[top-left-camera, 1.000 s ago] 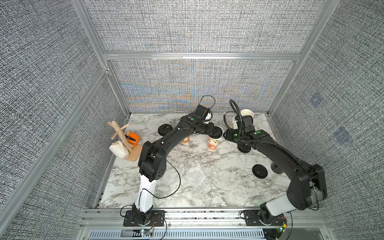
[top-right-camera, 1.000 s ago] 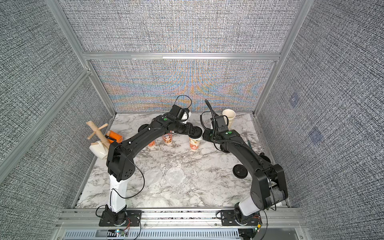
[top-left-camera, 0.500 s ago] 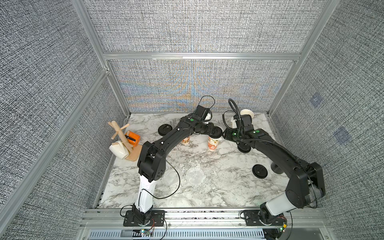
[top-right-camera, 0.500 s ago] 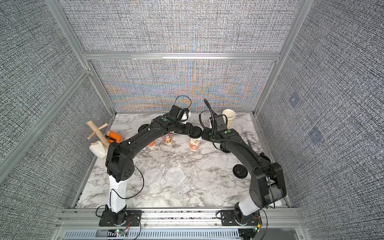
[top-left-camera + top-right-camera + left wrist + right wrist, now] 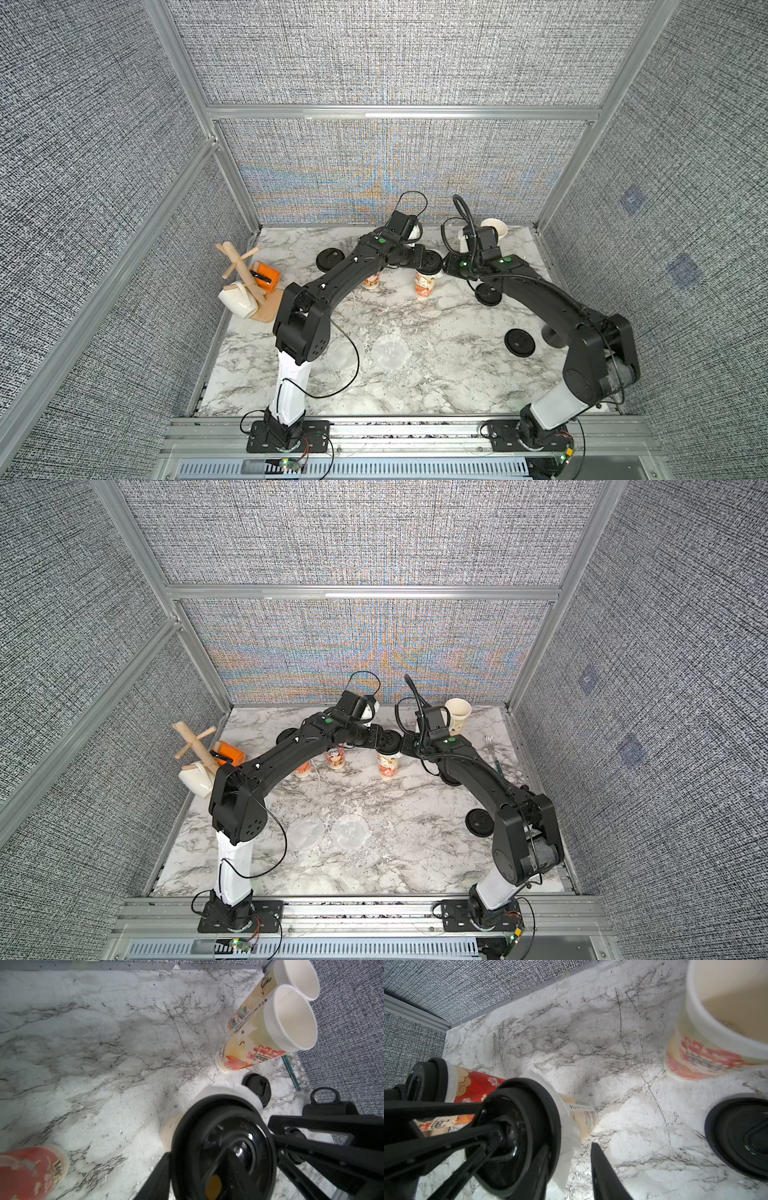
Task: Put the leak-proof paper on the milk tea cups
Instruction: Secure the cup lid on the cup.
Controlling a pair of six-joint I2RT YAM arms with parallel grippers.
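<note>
A milk tea cup [image 5: 424,286] stands mid-back with leak-proof paper [image 5: 226,1089] [image 5: 566,1126] draped over its mouth and a black lid [image 5: 224,1147] [image 5: 517,1136] on top. My left gripper [image 5: 428,259] [image 5: 197,1155] is part open at this lid, one finger outside the rim and one across its top. From the opposite side my right gripper [image 5: 447,266] [image 5: 569,1147] straddles the lid's rim, open, with the paper's hanging edge in the gap. Two loose paper discs [image 5: 351,831] [image 5: 306,833] lie flat near the front. Two cups [image 5: 291,1016] [image 5: 299,976] stand uncovered at the back right.
A red cup [image 5: 475,1084] beside the mid-back one carries paper and a black lid [image 5: 425,1078]. Loose black lids [image 5: 519,341] [image 5: 489,296] [image 5: 330,259] lie on the marble. A wooden mug tree [image 5: 243,270] with a white mug [image 5: 236,300] stands at the left edge.
My right gripper has edged closer to the lidded cup and its jaws have narrowed. The left gripper has stayed part open at the lid.
</note>
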